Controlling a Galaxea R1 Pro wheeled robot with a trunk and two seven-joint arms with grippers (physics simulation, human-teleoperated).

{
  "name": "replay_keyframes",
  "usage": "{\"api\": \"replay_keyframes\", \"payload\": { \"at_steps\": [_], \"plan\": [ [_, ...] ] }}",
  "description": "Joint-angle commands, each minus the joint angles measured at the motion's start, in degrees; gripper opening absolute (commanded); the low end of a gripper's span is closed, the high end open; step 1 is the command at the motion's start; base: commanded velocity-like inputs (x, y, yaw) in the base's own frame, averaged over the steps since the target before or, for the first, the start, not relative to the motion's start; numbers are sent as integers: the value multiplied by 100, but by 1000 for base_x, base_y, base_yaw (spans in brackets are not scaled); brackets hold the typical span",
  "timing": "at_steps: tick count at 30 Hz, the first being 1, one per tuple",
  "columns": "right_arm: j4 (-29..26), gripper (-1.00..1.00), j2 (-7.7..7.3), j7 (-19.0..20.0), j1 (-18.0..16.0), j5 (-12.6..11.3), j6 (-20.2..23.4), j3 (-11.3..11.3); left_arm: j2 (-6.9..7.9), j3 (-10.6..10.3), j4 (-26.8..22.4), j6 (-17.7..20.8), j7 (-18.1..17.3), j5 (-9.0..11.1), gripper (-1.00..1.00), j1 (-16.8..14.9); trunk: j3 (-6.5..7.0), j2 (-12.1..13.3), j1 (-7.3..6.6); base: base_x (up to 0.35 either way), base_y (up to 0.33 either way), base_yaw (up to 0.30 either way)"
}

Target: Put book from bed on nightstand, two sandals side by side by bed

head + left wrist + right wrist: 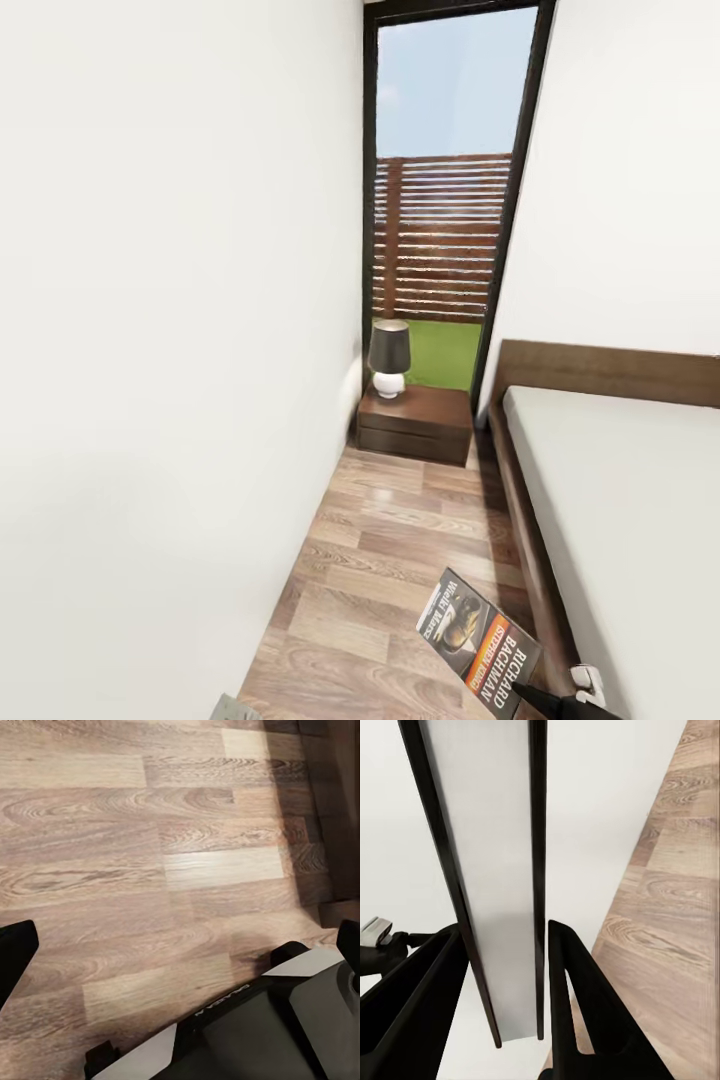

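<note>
Beside the bed [620, 500], above the wood floor [390, 560] near its dark frame, the book [478, 640] hangs tilted, cover showing "Richard Bachman" beside an orange band. From the right wrist view its pale page edge [499, 870] stands between the two black fingers [577, 1005] of the right gripper [502, 997], which is clamped on it. Farther from the bed's foot, the nightstand [415, 422] sits against the wall by the headboard, carrying a dark-shaded lamp [389, 357]. Behind the nightstand a tall window [445, 190] shows a slatted fence and grass. The left gripper's black fingertips [15, 952] hang spread apart over floorboards, holding nothing.
</note>
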Motion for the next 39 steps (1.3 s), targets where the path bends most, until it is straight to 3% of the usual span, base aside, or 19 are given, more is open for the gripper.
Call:
{"api": "replay_keyframes", "payload": {
  "at_steps": [1,14,20,39],
  "plan": [
    [3,-100,0,9,-8,-43,-24,25,2,-49,3,-22,-17,50,100,-4,-13,-13,4,1,0,-283],
    [4,-100,0,9,-8,-43,-24,25,2,-49,3,-22,-17,50,100,-5,-13,-13,4,0,0,-282],
    [4,-100,3,9,-8,-43,-24,25,2,-49,3,-22,-17,50,100,-8,-13,-13,4,32,0,-86],
    [4,-100,-1,9,-8,-43,-24,25,2,-49,3,-22,-17,50,100,-5,-13,-13,4,310,0,-2]
  ]
}}
